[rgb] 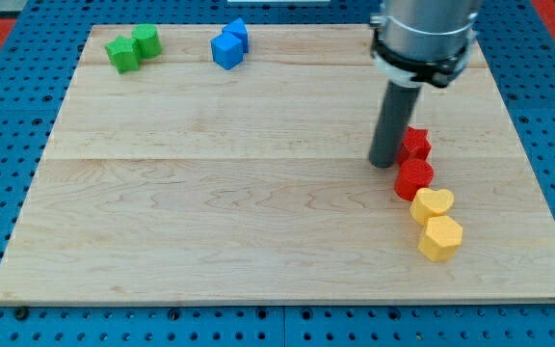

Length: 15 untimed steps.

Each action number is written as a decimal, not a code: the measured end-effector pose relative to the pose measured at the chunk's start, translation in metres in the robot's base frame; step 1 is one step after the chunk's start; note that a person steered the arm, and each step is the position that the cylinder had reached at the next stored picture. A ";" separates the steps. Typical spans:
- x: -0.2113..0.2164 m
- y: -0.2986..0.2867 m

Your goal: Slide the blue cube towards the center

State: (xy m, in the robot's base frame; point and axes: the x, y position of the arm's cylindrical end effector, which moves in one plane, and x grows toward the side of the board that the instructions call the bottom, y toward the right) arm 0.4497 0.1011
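The blue cube (226, 50) sits way up near the view's top edge of the wooden board (210, 212), left of middle, touching a second blue block (238, 34) just behind it, with two green blocks (131, 47) further toward the view's left. My tip (384, 165) is well apart from it on the view's right, just beside the upper red block (414, 145), and there are no jaws, just a plain rod. Below that sit another red block (413, 179), a yellow heart-shaped block (432, 204) and a yellow hexagonal block (440, 237).
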 end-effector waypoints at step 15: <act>-0.164 -0.137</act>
State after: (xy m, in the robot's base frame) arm 0.2860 -0.0362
